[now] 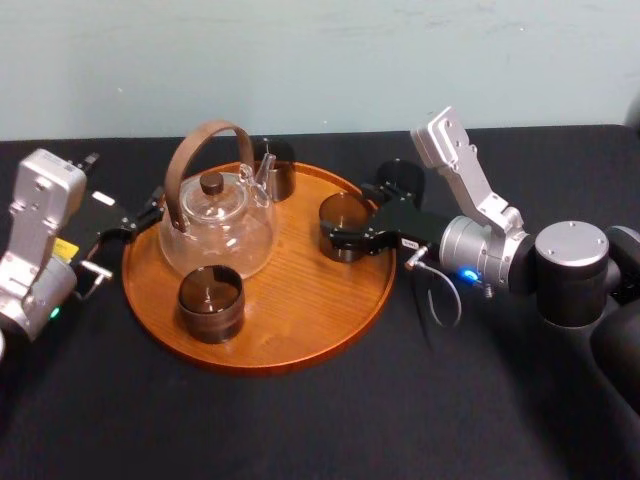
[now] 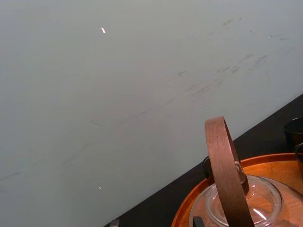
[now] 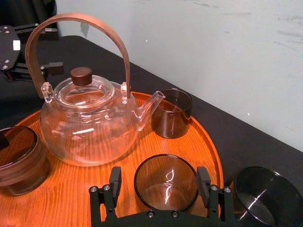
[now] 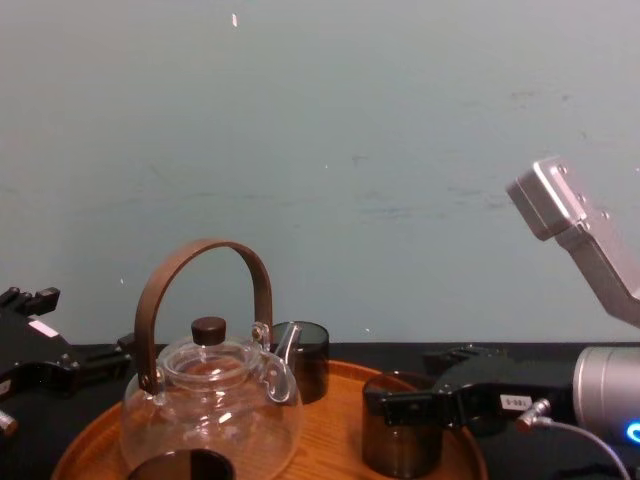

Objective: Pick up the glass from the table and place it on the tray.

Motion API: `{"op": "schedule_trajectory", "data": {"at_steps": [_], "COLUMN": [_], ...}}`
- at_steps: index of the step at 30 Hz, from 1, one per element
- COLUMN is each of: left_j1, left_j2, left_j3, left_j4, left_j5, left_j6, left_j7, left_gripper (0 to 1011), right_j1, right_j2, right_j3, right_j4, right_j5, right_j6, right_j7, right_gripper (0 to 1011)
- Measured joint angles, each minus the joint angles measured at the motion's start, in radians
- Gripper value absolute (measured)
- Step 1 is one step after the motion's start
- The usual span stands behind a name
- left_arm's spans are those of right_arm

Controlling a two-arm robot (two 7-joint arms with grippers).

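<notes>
Black table (image 1: 300,430) under a pale wall (image 4: 300,150) carries one round wooden tray (image 1: 300,335). On the tray stands one clear teapot (image 1: 218,230) with a bentwood handle. There are four dark tumblers: three on the tray, and a fourth glass (image 3: 262,196) on the table just outside the rim at the right. The right gripper (image 3: 159,182) straddles the glass (image 1: 342,215) at the tray's right side. Its jaws stand spread, one finger clear of the rim, so nothing is gripped and the glass looks set down. A straight, level retreat seems best, keeping both fingers off the rim and minding the fourth glass close behind. The left gripper (image 1: 140,218) waits by the tray's left edge.
</notes>
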Motion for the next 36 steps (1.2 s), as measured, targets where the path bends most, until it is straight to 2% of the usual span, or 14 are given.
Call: {"op": "schedule_trajectory", "data": {"at_steps": [4, 8, 17, 25, 26, 36], "left_j1": [0.0, 0.0, 0.0, 0.0, 0.0, 0.0], "left_j2": [0.0, 0.0, 0.0, 0.0, 0.0, 0.0], "left_j3": [0.0, 0.0, 0.0, 0.0, 0.0, 0.0], "left_j4": [0.0, 0.0, 0.0, 0.0, 0.0, 0.0], "left_j5": [0.0, 0.0, 0.0, 0.0, 0.0, 0.0], "left_j6": [0.0, 0.0, 0.0, 0.0, 0.0, 0.0], "left_j7": [0.0, 0.0, 0.0, 0.0, 0.0, 0.0], "left_gripper": [1001, 1001, 1002, 1001, 1001, 1001], "right_j1": [-0.005, -0.021, -0.093, -0.149, -0.166, -0.216], "right_j2": [0.006, 0.027, 0.096, 0.141, 0.156, 0.198], "right_j3": [0.004, 0.015, 0.06, 0.096, 0.106, 0.142], "right_j4": [-0.009, -0.044, -0.156, -0.223, -0.24, -0.274], "right_j5": [0.006, 0.022, 0.062, 0.092, 0.101, 0.13], "right_j6": [0.002, 0.012, 0.03, 0.034, 0.034, 0.035], "right_j7": [0.007, 0.018, 0.002, -0.015, -0.019, -0.035], "right_gripper": [1003, 1003, 1003, 1003, 1003, 1002]}}
